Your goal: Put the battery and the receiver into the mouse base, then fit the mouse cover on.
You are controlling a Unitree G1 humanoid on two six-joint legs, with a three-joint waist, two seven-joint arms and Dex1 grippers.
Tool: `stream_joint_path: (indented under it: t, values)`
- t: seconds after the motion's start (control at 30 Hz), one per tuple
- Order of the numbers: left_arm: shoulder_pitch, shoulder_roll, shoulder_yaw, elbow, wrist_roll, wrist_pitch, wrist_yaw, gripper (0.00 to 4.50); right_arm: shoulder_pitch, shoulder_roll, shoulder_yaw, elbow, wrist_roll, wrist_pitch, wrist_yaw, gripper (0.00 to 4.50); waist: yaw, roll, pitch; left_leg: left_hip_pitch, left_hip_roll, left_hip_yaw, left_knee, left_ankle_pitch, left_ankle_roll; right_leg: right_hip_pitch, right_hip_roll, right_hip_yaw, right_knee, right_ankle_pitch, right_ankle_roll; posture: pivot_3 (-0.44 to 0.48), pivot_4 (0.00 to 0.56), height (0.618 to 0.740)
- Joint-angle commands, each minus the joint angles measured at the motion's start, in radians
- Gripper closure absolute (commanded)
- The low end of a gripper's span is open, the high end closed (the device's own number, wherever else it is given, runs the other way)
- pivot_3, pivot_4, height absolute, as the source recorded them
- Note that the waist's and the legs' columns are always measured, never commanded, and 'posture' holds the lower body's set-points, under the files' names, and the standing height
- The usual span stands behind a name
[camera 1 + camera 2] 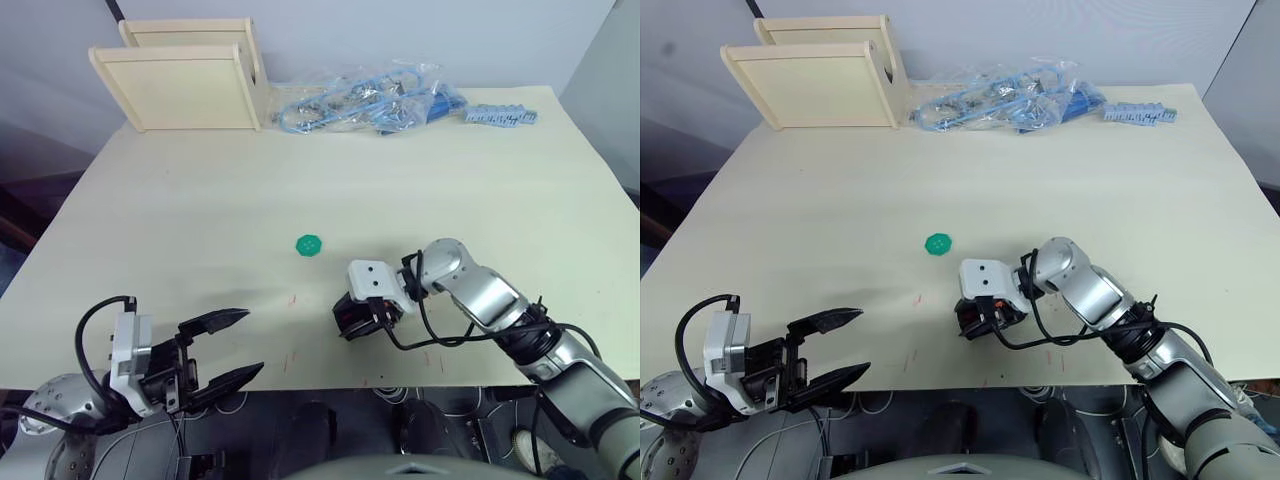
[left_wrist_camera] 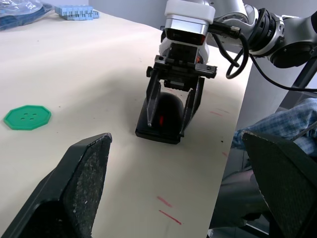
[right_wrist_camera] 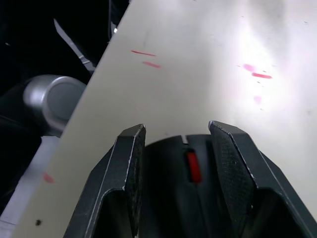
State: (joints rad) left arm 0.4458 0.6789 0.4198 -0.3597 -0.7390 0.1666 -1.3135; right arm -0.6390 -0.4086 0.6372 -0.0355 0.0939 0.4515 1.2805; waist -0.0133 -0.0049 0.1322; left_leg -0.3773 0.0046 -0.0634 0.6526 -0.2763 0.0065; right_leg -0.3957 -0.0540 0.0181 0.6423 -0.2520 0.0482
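Observation:
A black mouse-shaped shell with a small red strip on its top point(image 2: 166, 111), which I take for the mouse base, lies near the table's front edge, right of centre point(image 1: 350, 318). My right gripper point(image 2: 167, 128) comes down over it, with one finger pressed against each side point(image 3: 131, 163). I cannot tell whether the mouse cover sits on it. The battery and the receiver are out of view. My left gripper point(image 1: 250, 342) hovers open at the front left edge, a hand's width left of the mouse, with nothing between its fingers.
A flat green disc point(image 1: 309, 244) lies mid-table behind the mouse. At the back stand a wooden box point(image 1: 190, 80), clear bags of blue parts point(image 1: 370, 100) and a blue strip point(image 1: 500, 116). The table's front edge point(image 1: 300, 385) runs just below both grippers.

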Motion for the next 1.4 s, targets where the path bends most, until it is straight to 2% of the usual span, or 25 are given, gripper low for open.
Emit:
stream_joint_path:
  t: [0.03, 0.37, 0.63, 0.83, 1.03, 1.13, 1.2, 1.4]
  values:
    - [0.005, -0.001, 0.015, -0.017, -0.010, -0.013, -0.005, 0.00, 0.025, -0.019, 0.050, 0.053, -0.035, 0.032, 0.014, 2.38, 0.000, 0.001, 0.001, 0.000, 0.000, 0.000, 0.000, 0.000, 0.000, 0.000, 0.000, 0.000, 0.000, 0.000, 0.000, 0.000, 0.150, 0.740]
    - [0.011, -0.004, 0.017, -0.022, -0.011, -0.012, 0.000, 0.00, 0.011, -0.003, 0.039, 0.098, -0.034, 0.060, -0.003, 2.38, 0.000, 0.003, 0.003, 0.000, 0.000, 0.000, 0.000, 0.000, 0.000, 0.000, 0.000, 0.001, 0.000, 0.000, -0.001, 0.000, 0.150, 0.740]
    - [0.007, -0.005, 0.012, -0.021, -0.011, -0.012, 0.000, 0.00, 0.038, 0.017, -0.021, 0.070, 0.010, -0.004, -0.013, 2.38, 0.000, 0.003, 0.003, 0.001, 0.000, 0.000, 0.000, 0.000, 0.000, 0.000, 0.000, 0.001, 0.000, 0.000, -0.001, 0.000, 0.150, 0.740]
    - [0.005, -0.008, 0.011, -0.020, -0.012, -0.012, 0.001, 0.00, 0.064, 0.056, -0.164, -0.059, 0.143, 0.074, -0.059, 2.38, -0.003, -0.001, 0.012, -0.001, 0.001, 0.000, 0.000, 0.000, 0.000, -0.001, 0.001, 0.001, 0.001, 0.000, 0.000, 0.000, 0.150, 0.740]
    - [-0.001, -0.006, 0.015, -0.019, -0.017, -0.005, 0.002, 0.00, 0.140, -0.009, -0.255, -0.196, 0.212, 0.095, -0.087, 2.38, -0.002, 0.001, 0.022, -0.005, 0.001, 0.000, 0.000, 0.000, 0.000, -0.005, 0.001, 0.001, 0.001, 0.001, 0.002, 0.000, 0.150, 0.740]
    - [0.000, -0.002, 0.021, -0.019, -0.021, -0.003, 0.001, 0.00, 0.217, -0.037, -0.373, -0.267, 0.312, 0.077, -0.088, 2.38, 0.000, 0.001, 0.027, -0.006, 0.001, 0.000, -0.001, 0.000, 0.000, -0.006, 0.000, 0.001, 0.001, 0.002, 0.002, 0.000, 0.150, 0.740]
    - [-0.003, 0.001, 0.023, -0.016, -0.022, -0.001, 0.000, 0.00, 0.246, -0.086, -0.429, -0.308, 0.371, 0.135, -0.080, 2.38, -0.001, 0.001, 0.028, -0.007, 0.001, 0.001, -0.001, 0.000, 0.000, -0.007, 0.000, 0.001, 0.001, 0.002, 0.002, 0.000, 0.150, 0.740]
    - [-0.008, 0.006, 0.027, -0.012, -0.029, 0.003, -0.003, 0.00, 0.307, -0.145, -0.535, -0.330, 0.462, 0.178, -0.119, 2.38, -0.002, -0.001, 0.031, -0.007, 0.002, 0.002, 0.000, 0.000, 0.000, -0.008, 0.001, 0.002, 0.001, 0.001, 0.002, 0.000, 0.150, 0.740]
